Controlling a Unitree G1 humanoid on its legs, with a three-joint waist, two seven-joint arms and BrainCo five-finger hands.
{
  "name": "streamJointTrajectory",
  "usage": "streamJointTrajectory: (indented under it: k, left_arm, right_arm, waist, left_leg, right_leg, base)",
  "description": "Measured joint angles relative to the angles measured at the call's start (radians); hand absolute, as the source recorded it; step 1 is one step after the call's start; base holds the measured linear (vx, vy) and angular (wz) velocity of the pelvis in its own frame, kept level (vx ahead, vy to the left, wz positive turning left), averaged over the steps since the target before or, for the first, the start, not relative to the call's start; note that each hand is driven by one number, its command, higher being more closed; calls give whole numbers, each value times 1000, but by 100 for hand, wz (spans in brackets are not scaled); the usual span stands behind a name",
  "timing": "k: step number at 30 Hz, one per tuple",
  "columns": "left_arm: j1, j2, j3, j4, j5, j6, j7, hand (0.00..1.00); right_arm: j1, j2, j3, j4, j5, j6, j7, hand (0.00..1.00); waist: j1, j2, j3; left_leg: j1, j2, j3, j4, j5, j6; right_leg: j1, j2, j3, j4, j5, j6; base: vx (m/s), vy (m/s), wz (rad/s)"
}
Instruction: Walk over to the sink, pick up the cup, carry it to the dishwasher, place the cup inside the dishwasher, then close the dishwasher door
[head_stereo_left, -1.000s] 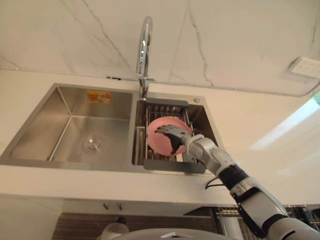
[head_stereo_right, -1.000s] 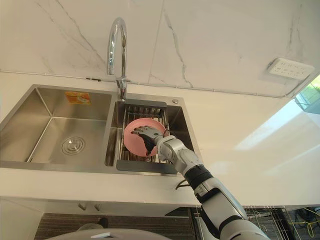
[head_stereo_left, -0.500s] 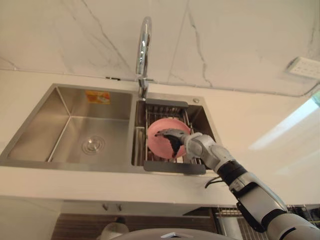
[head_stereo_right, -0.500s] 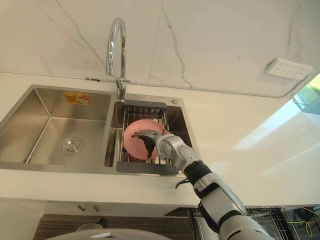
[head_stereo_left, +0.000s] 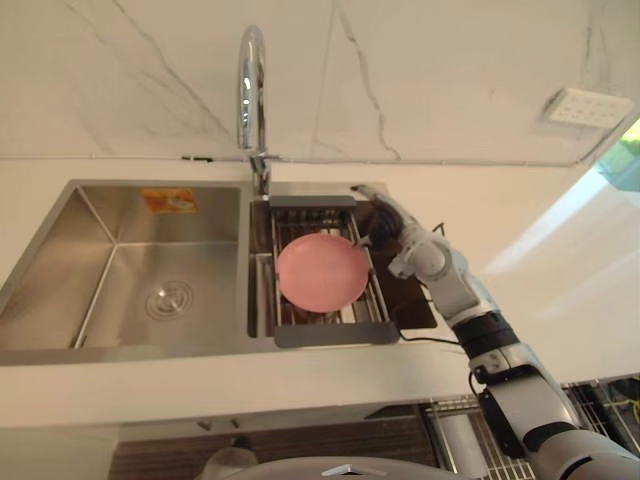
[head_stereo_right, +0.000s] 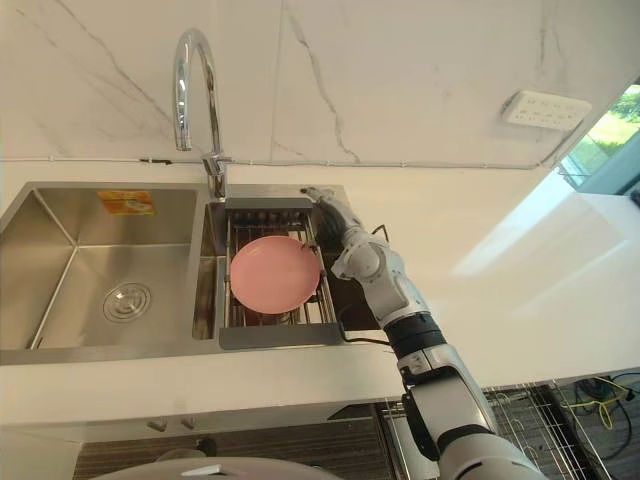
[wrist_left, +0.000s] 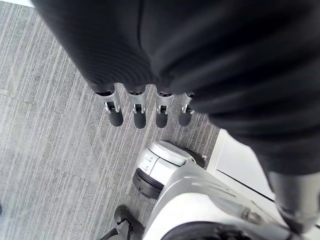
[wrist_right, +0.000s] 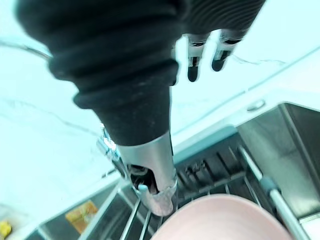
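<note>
A pink round dish (head_stereo_left: 321, 271) lies on a drain rack (head_stereo_left: 335, 336) across the right basin of a steel sink (head_stereo_left: 60, 345); I see no cup. My right hand (head_stereo_left: 381, 222) hovers over the rack's back right corner, just right of the dish and apart from it, open and holding nothing. In the right wrist view its straight fingers (wrist_right: 193, 70) point toward the marble wall, with the dish (wrist_right: 225, 220) below its thumb. My left hand (wrist_left: 175, 45) hangs over the grey floor, its fingers (wrist_left: 138, 114) straight and empty.
A tall curved faucet (head_stereo_left: 251, 90) stands behind the divider between the basins. The left basin (head_stereo_left: 150, 290) holds just its drain. A white outlet (head_stereo_left: 585, 108) sits on the wall at the right. Wire racks (head_stereo_left: 462, 437) show below the counter edge, lower right.
My right hand has lifted off the pink dish and swung to the rack's back right corner, its fingers still straight. The camera has shifted, so the sink sits further left.
</note>
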Motion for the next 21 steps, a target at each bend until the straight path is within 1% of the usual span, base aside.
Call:
streamJointTrajectory:
  k: [2, 4, 6, 7, 8, 9, 10, 12, 14, 16, 21]
  left_arm:
    - [1, -3, 6, 0, 1, 0, 0, 0]
    - [1, -4, 8, 0, 1, 0, 0, 0]
    - [2, -4, 8, -1, 2, 0, 0, 0]
    - [2, -5, 8, -1, 2, -1, 0, 0]
    - [3, -6, 9, -1, 3, -2, 0, 0]
    - [4, -7, 9, 0, 7, -8, 0, 0]
    - [4, -7, 9, 0, 9, -10, 0, 0]
    - [9, -10, 9, 0, 24, -19, 0, 0]
    - [15, -12, 9, 0, 29, -24, 0, 0]
    - [22, -15, 9, 1, 30, -30, 0, 0]
    - [24, -16, 9, 2, 33, -30, 0, 0]
  right_arm:
    - [7, -3, -20, -13, 24, 0, 1, 0]
    - [25, -8, -28, -46, 41, -3, 17, 0]
    - [49, -8, -40, -93, 66, -16, 80, 0]
    - [58, -9, -43, -110, 71, -20, 99, 0]
    - [74, -11, -44, -137, 77, -33, 132, 0]
    - [92, -17, -43, -163, 80, -54, 181, 0]
    - [96, -19, -43, -168, 80, -56, 188, 0]
    - [119, -27, -41, -189, 80, -71, 242, 0]
    - [121, -27, -41, -189, 80, -71, 268, 0]
    - [126, -27, -41, -189, 80, -72, 274, 0]
    - [173, -27, -24, -189, 74, -73, 297, 0]
  waist:
    - [-12, 1, 0]
    - [-14, 1, -1]
    - [-15, 3, -1]
    - [-16, 4, -1]
    - [-20, 4, -2]
    - [-22, 6, -3]
    - [-22, 6, -3]
    - [-24, 8, -4]
    - [-31, 10, -6]
    - [-35, 15, -9]
    - [-34, 18, -19]
  left_leg:
    - [1, 0, 2, 0, 0, 0]
    - [6, 1, 9, 0, -1, -1]
    - [11, 3, 27, 0, -2, 0]
    - [12, 3, 27, 0, -3, 1]
    - [12, 3, 29, 0, -4, 2]
    - [12, 3, 31, 0, -6, 4]
    - [12, 3, 32, 0, -6, 4]
    - [11, 2, 32, 0, -11, -3]
    - [10, 2, 32, 0, -11, -3]
    - [9, 2, 32, 0, -13, -3]
    - [-5, 3, 30, 0, -13, -2]
  right_leg:
    - [0, 0, 3, 0, 0, 0]
    - [0, 0, 12, 0, 0, 0]
    - [0, 1, 18, 1, 0, 0]
    - [0, 1, 18, 1, 0, 0]
    - [0, 1, 19, 2, 0, 0]
    - [-1, 1, 21, 2, 0, -1]
    - [-2, 1, 21, 2, 0, -1]
    - [-2, 0, 21, 2, -1, -1]
    - [-3, 0, 20, 2, -1, -2]
    - [-4, 1, 20, 1, -2, -2]
    - [-16, 1, 17, 1, -3, 0]
  base:
    - [4, 2, -2]
    - [2, 6, -9]
    - [-24, 6, -13]
    - [-38, 5, -6]
    - [-37, 8, -4]
    - [-28, 8, -3]
    - [0, 0, 0]
    - [0, 0, 0]
    - [0, 0, 0]
    - [0, 0, 0]
    - [0, 0, 0]
